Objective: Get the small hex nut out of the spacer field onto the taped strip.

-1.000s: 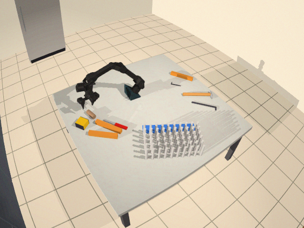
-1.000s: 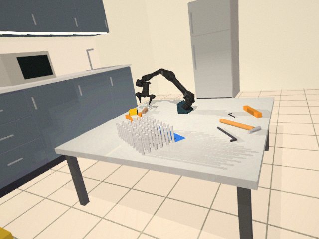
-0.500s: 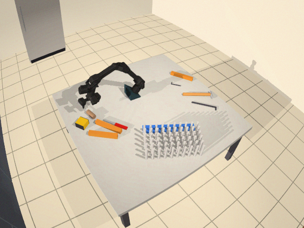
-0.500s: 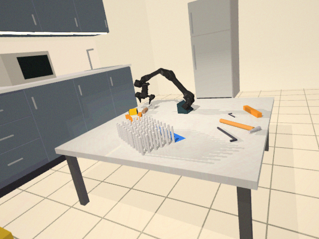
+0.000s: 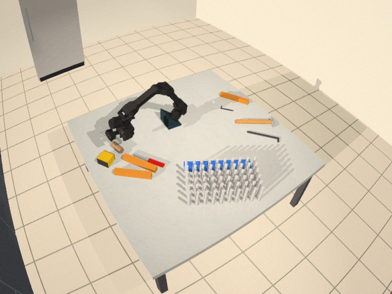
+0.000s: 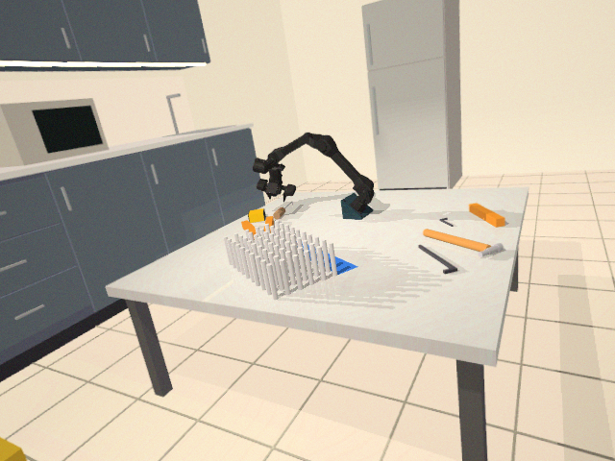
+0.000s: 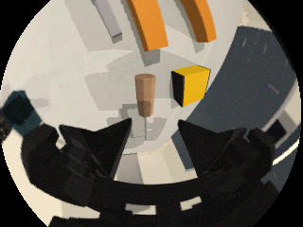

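My gripper (image 5: 118,140) (image 6: 276,197) (image 7: 155,120) is open and empty, above the thin metal shaft of a wooden-handled tool. The tool's brown handle (image 5: 117,147) (image 6: 279,212) (image 7: 145,95) shows beyond the fingertips in the wrist view; the shaft runs back between and below them. The tool lies on the table and its far end is hard to make out. Thin pale spacers (image 5: 188,197) (image 6: 272,282) stand upright in rows. The blue taped strip (image 5: 206,165) (image 6: 348,266) lies along their robot-facing side. The hex nut cannot be made out.
A yellow-and-black block (image 5: 106,158) (image 6: 257,215) (image 7: 194,85) stands beside the handle. Two orange bars (image 5: 139,162) (image 5: 133,173) and a red-handled tool (image 5: 155,162) lie nearby. Across the table lie a hammer (image 5: 253,121) (image 6: 455,239), two dark bent keys (image 5: 263,135) (image 5: 227,109) and an orange piece (image 5: 234,98).
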`<move>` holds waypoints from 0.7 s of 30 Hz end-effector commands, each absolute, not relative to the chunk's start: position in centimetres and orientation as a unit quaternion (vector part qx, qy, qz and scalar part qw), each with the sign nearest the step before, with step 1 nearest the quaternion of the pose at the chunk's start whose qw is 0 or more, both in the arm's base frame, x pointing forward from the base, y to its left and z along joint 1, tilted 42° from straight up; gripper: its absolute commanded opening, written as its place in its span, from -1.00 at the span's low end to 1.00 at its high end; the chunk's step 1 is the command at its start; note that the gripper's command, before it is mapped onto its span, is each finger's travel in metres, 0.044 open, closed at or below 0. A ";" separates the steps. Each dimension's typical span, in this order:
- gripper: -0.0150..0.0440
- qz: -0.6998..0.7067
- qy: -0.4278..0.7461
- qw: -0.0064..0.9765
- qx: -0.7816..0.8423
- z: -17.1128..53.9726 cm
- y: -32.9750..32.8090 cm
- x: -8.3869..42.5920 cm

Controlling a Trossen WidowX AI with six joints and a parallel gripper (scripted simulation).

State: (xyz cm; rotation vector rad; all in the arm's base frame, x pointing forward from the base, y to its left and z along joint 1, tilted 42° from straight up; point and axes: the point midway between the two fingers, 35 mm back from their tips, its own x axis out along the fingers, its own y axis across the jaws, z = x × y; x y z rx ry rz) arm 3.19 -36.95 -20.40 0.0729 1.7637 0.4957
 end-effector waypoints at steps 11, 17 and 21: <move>0.46 0.213 0.765 0.607 0.031 -20.6 -36.8 3.3; 0.46 0.213 0.765 0.607 0.031 -21.4 -36.3 3.4; 0.46 0.213 0.765 0.607 0.031 -21.9 -35.9 3.5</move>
